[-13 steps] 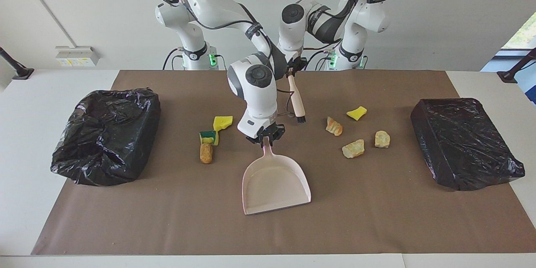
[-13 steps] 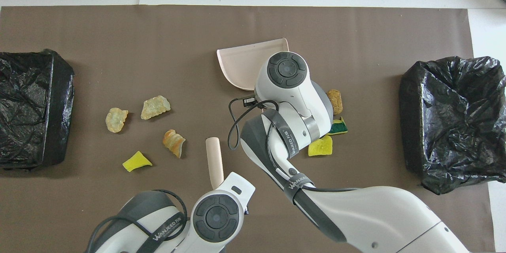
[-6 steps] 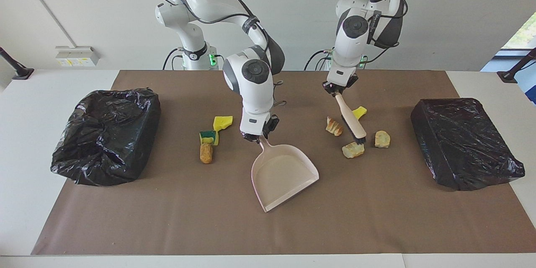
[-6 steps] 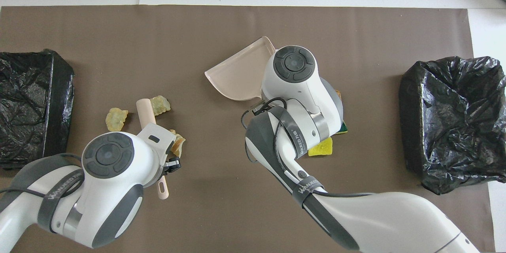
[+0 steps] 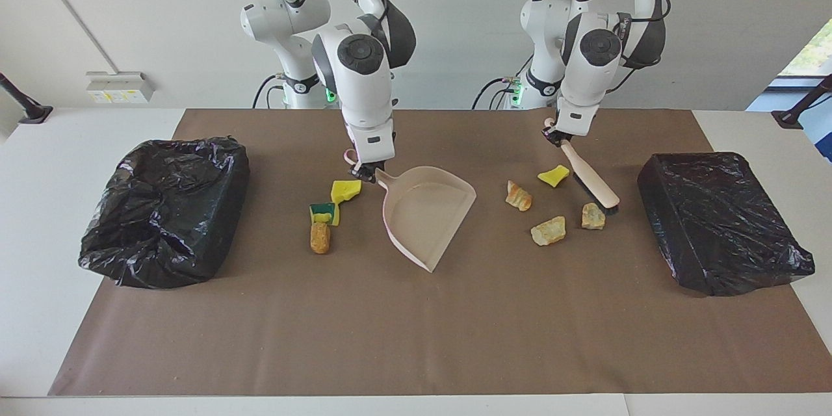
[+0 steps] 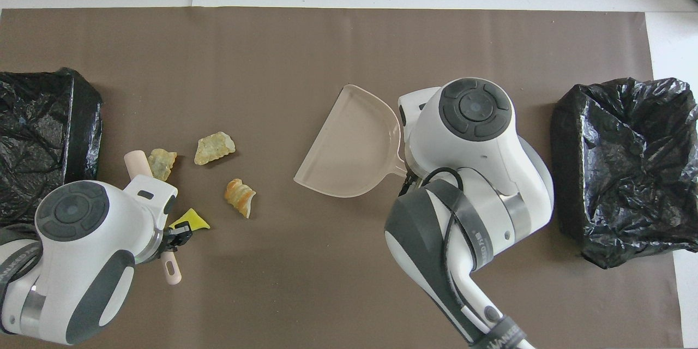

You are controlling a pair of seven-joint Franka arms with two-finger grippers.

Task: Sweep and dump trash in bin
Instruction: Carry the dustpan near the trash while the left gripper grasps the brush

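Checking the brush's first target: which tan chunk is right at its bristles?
The small tan chunk nearest the bin at the left arm's end; the brush head sits right beside it, while the other two chunks lie clear.

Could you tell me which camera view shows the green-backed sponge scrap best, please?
The facing view: the green-backed sponge scrap lies in plain sight beside the brown lump, toward the right arm's end. In the overhead view the right arm covers it entirely.
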